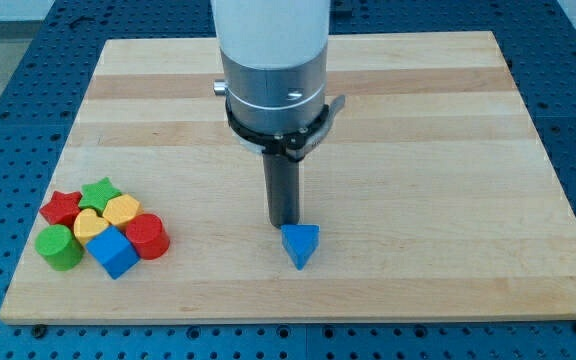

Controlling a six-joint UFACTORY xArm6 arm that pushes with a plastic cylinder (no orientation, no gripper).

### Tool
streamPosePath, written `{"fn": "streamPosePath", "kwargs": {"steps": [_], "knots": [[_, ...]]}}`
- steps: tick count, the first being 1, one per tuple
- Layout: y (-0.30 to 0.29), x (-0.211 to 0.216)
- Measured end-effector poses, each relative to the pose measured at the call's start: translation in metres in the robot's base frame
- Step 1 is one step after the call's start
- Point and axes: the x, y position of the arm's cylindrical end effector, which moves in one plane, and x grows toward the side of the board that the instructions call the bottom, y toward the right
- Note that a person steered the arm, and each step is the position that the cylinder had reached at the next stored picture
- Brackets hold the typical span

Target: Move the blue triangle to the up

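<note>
Blue is the colour that matters: the blue triangle [301, 244] sits alone near the middle of the wooden board [448, 150], toward the view's bottom, well apart from everything else. My tip [285, 224] is just above it in the view, touching or nearly touching its upper-left edge; I cannot tell which. That puts the rod on the wrong side for the job, as I judge it, since a push from there would send the triangle toward the view's bottom, not up. To drive it upward the tip would need to come round below it first. There are no jaws here at all, only a plain rod, so nothing is spread or pinching.

Off at the view's lower left a huddle of other blocks lies packed together (none needed for this): a red star [61, 207], a green star [100, 192], a yellow heart [121, 210], a second yellow block [90, 226], a green cylinder [59, 246], a blue cube [114, 251] and a red cylinder [148, 236].
</note>
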Motion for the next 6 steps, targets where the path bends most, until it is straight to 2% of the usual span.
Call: {"fn": "streamPosePath", "kwargs": {"steps": [1,2,3,4,5,6], "knots": [[-0.037,-0.007],[-0.057,0.032],[-0.019,0.073],[0.062,0.074],[0.068,0.058],[0.067,0.072]]}}
